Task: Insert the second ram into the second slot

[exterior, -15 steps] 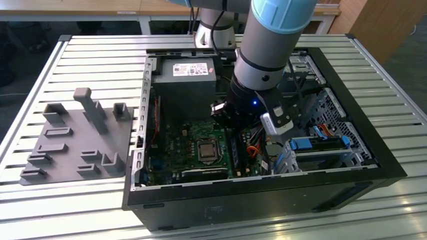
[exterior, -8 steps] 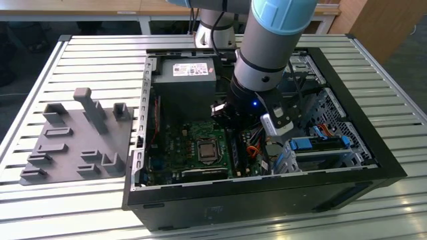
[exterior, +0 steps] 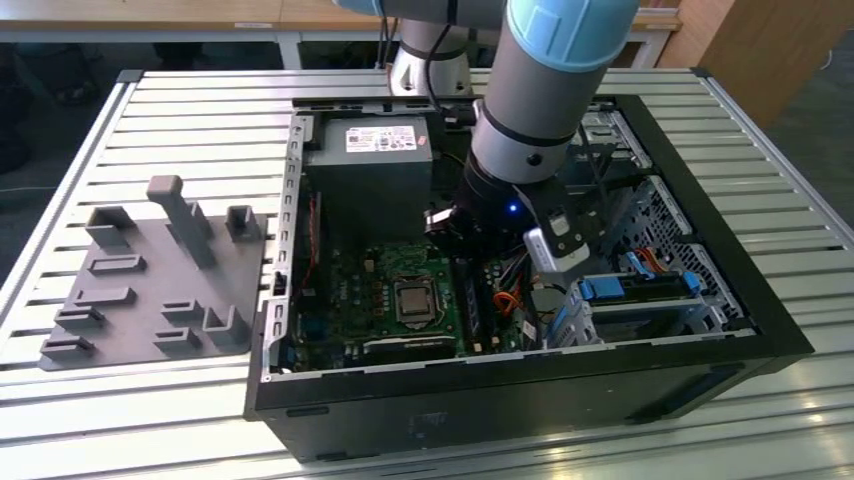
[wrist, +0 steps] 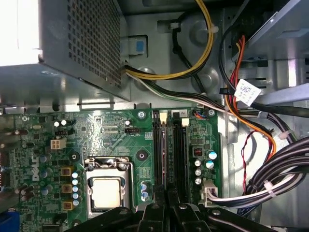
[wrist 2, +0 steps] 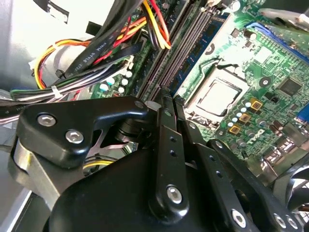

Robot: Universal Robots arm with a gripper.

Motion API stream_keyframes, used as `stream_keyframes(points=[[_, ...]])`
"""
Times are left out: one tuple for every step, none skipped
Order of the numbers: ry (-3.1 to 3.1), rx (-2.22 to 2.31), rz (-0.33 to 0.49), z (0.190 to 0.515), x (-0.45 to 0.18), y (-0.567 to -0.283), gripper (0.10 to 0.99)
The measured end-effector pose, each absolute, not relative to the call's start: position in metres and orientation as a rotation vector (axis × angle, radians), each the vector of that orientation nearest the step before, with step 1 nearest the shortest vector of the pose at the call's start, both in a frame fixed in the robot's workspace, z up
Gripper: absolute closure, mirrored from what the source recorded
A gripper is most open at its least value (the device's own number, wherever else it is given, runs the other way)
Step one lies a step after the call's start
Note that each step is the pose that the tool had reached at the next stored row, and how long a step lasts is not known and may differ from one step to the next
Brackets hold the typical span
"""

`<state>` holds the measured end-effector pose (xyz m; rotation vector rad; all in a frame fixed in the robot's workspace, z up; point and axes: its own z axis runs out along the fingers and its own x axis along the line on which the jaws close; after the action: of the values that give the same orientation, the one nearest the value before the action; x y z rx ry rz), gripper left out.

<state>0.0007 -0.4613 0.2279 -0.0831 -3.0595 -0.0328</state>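
My gripper [exterior: 470, 255] reaches down into the open computer case [exterior: 747, 300], just above the motherboard [exterior: 367, 290]. Four long dark memory slots [wrist: 160, 150] lie side by side next to the processor socket [wrist: 108, 188]. In both wrist views the black fingertips [wrist 2: 166, 104] stand together over the near end of these slots [wrist 2: 181, 53]. The gripper [wrist: 167, 195] is shut, with no gap between its tips. The second ram is hidden; I cannot tell whether each slot holds a stick or which one is the second slot.
Bundles of black, yellow, red and orange cables [wrist: 251, 121] run close beside the slots. The power supply [exterior: 374, 165] fills the case's far end and a drive cage [exterior: 641, 290] sits on the exterior view's right. A grey holder block [exterior: 160, 270] lies outside on the slatted table.
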Motion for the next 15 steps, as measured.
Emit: stream_keyframes(points=[[-3.06,-0.08,-0.033,0.2269,0.0007,-0.4614,0.949],[-3.06,-0.074,-0.032,0.2264,0.0007,-0.4614,0.949],[-3.06,-0.066,-0.032,0.2258,0.0007,-0.4614,0.949],[-3.06,-0.059,-0.032,0.2252,0.0007,-0.4614,0.949],[-3.06,-0.052,-0.032,0.2244,0.0007,-0.4614,0.949],[-3.06,-0.042,-0.031,0.2236,0.0008,-0.4614,0.949],[-3.06,-0.032,-0.031,0.2229,0.0008,-0.4613,0.949],[-3.06,-0.024,-0.03,0.2224,0.0008,-0.4614,0.949],[-3.06,-0.022,-0.03,0.2222,0.0007,-0.4614,0.949],[-3.06,-0.022,-0.03,0.2222,0.0007,-0.4614,0.949],[-3.06,-0.022,-0.03,0.2221,0.0008,-0.4614,0.949],[-3.06,-0.022,-0.03,0.222,0.0008,-0.4614,0.949],[-3.06,-0.022,-0.03,0.2218,0.0008,-0.4614,0.949],[-3.06,-0.022,-0.03,0.2218,0.0008,-0.4614,0.949],[-3.06,-0.022,-0.03,0.2217,0.0008,-0.4613,0.949]])
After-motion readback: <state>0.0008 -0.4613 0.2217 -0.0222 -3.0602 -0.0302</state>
